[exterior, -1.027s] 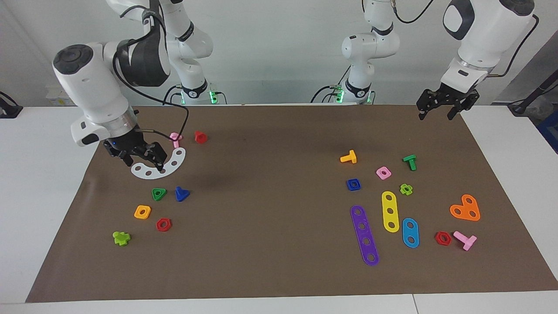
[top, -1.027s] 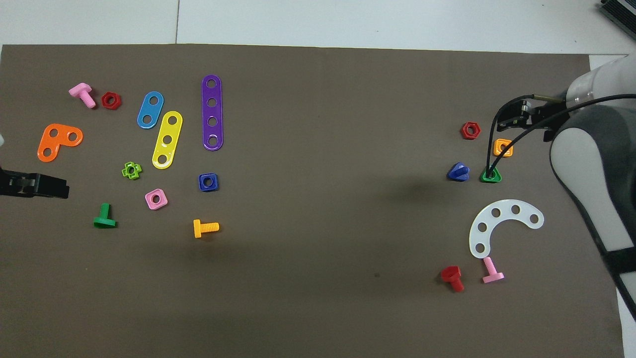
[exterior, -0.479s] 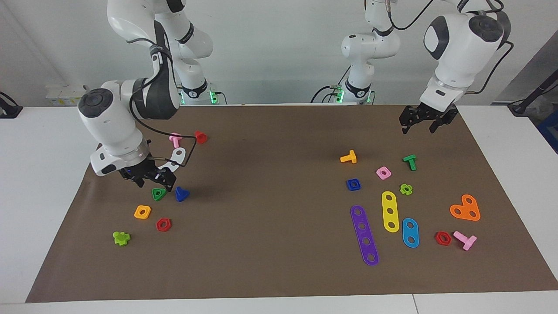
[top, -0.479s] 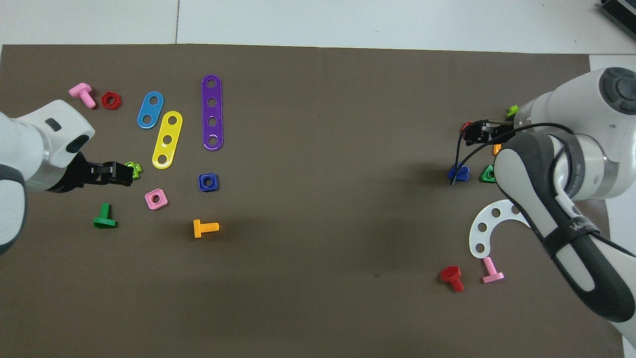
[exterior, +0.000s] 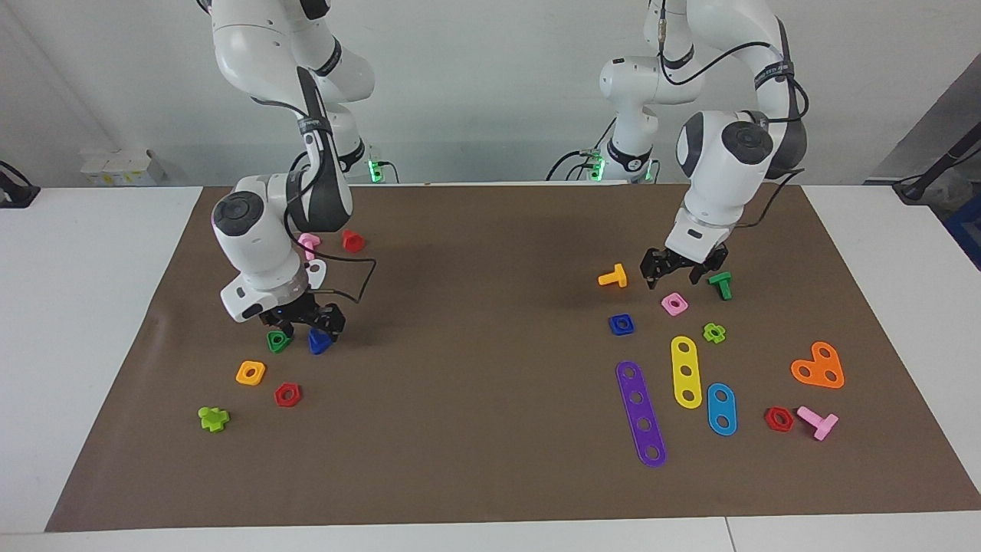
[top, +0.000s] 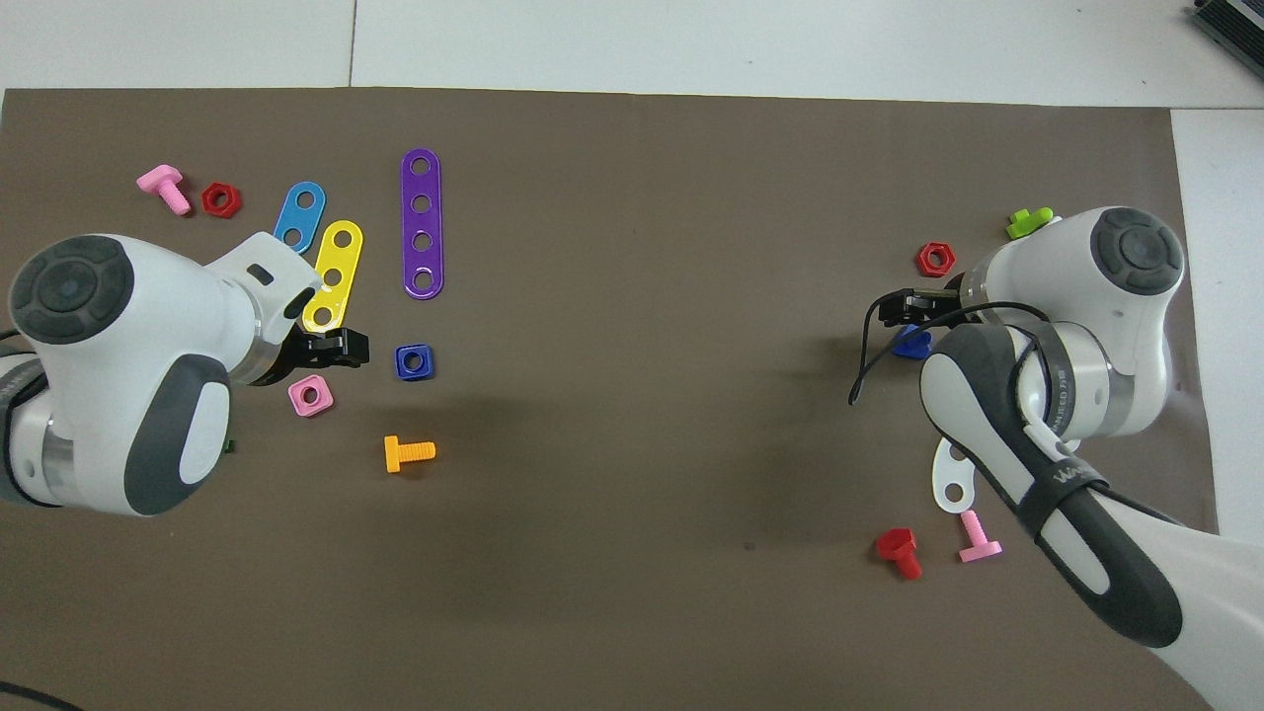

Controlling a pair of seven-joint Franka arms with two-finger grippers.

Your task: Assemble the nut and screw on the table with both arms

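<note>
With fingers spread and empty, the right gripper (exterior: 302, 322) hangs over the screw (exterior: 319, 342) crowded by a green nut (exterior: 278, 340), risking a misgrab, while the open left gripper (exterior: 674, 270) hovers near the nut (exterior: 621, 324).

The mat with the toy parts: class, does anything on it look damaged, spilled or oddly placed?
Nothing stands out. The nut and the screw lie intact on the mat, apart, among scattered bright parts. The right gripper hangs over the screw; the left gripper is over the pink square nut.
</note>
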